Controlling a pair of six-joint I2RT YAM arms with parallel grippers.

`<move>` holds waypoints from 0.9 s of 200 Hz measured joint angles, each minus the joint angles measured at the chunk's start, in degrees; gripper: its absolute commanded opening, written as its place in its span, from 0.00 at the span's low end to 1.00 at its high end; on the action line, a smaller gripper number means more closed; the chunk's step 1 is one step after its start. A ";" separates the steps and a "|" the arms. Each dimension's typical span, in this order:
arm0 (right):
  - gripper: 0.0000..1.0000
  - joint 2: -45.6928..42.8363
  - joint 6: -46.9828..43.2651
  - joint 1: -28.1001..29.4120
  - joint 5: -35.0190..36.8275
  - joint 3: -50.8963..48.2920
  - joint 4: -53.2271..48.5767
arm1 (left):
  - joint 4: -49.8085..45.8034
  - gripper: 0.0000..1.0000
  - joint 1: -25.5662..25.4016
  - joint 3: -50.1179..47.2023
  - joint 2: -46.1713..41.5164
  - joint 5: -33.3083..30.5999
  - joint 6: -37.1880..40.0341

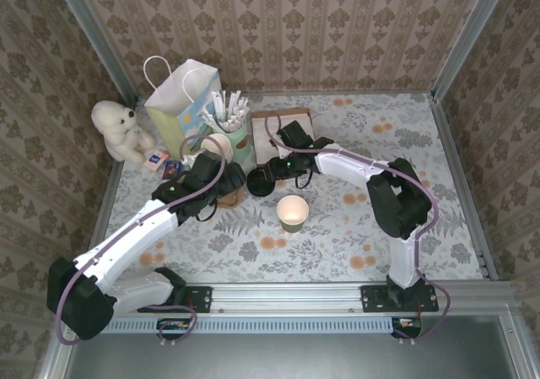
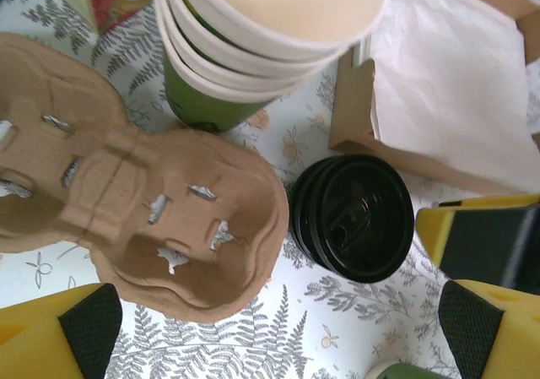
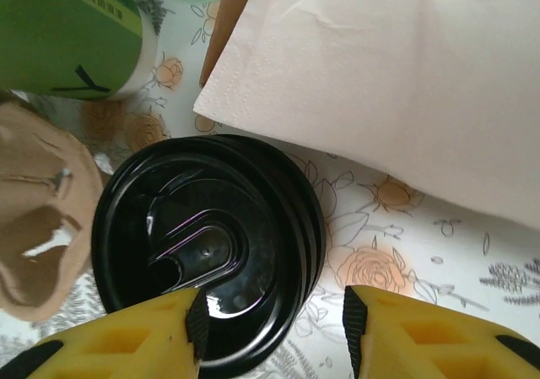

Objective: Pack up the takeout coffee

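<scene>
Patterned wallpaper closes in the flowered worktop [image 1: 329, 235] on three sides. My left claw [image 2: 278, 337] hangs wide, its pads at either bottom corner of its wrist view, over the brown pulp carrier [image 2: 169, 219]. The carrier lies left of the worktop's middle, just in front of the stack of cream paper cups [image 2: 278, 3]. My right claw [image 3: 274, 316] stands about half wide: one finger [image 3: 152, 337] is over the top of the stacked black lids [image 3: 202, 244], the other is off their rim above bare cloth, and it grips nothing. The lids sit just beside the carrier, in front of the cardboard tray of white napkins [image 3: 396, 75]. The takeout coffee cup [image 1: 293, 213] — green, open-topped — stands upright near the worktop's middle, apart from both claws.
</scene>
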 measured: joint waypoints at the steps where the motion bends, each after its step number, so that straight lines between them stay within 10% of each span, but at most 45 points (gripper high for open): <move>1: 0.47 0.15 -0.28 0.04 0.07 0.17 -0.09 | 0.00 1.00 0.13 -0.04 -0.07 0.00 -0.02; 180: 0.17 8.15 -9.49 3.15 8.04 9.07 -4.44 | 3.34 1.00 6.86 -5.22 3.52 15.56 1.62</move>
